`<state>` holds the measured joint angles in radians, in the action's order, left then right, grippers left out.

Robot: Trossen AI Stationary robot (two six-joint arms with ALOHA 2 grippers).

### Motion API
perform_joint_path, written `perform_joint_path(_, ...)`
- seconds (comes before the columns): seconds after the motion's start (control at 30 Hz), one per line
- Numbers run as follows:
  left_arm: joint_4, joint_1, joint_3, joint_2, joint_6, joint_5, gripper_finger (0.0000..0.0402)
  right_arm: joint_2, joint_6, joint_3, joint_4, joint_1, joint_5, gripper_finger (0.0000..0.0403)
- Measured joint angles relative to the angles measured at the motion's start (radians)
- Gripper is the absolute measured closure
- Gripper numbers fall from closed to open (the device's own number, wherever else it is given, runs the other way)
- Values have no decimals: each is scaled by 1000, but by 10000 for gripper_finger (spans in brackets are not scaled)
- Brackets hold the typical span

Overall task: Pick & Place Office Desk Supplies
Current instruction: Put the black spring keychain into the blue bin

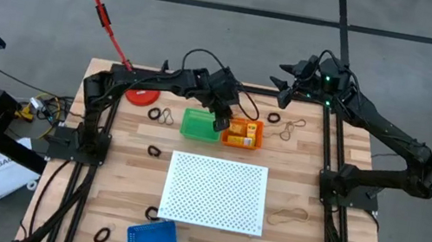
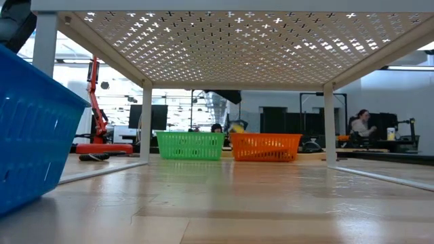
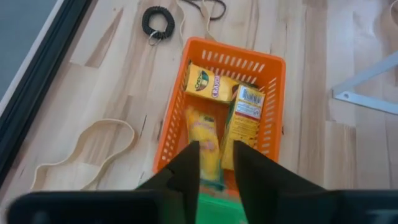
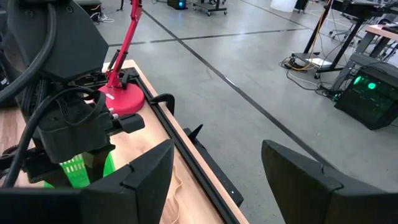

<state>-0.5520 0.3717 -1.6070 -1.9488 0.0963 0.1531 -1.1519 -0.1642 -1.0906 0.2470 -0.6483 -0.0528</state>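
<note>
From the high view I see the left gripper (image 1: 221, 123) hanging over the seam between the green basket (image 1: 199, 125) and the orange basket (image 1: 243, 133), its arm reaching in from the left edge of the table. The yellow-orange boxes (image 1: 239, 134) lie inside the orange basket. Black ring loops (image 1: 152, 150) and a tan rubber band (image 1: 288, 213) are scattered on the wood around the white perforated board (image 1: 215, 192). The right gripper (image 1: 286, 82) waits past the table's far edge, arm folded back.

In the low view I make out both baskets (image 2: 190, 146) side by side beyond the board's legs; the grippers' fingers are not clear here.

On the left wrist view the left fingers (image 3: 189, 168) stand narrowly parted and hold nothing, right above a yellow box (image 3: 205, 140) whose long axis runs along the orange basket's length. Two more boxes (image 3: 244, 118) lie beside it.

On the right wrist view the right fingers (image 4: 149, 171) are spread wide, empty.
</note>
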Motion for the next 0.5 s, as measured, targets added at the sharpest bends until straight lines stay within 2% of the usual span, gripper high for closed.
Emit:
perform_joint_path(0.2, -1, -1, 0, 0, 27, 7, 248, 0, 0, 0, 2, 0, 0, 163)
perform_joint_path(0.33, -97, 9, 0, 25, 62, -100, 221, 0, 0, 0, 9, 0, 1, 163)
perform_joint_path(0.5, -323, 31, 11, 103, 55, -215, 209, 0, 0, 0, 20, -10, 1, 163)
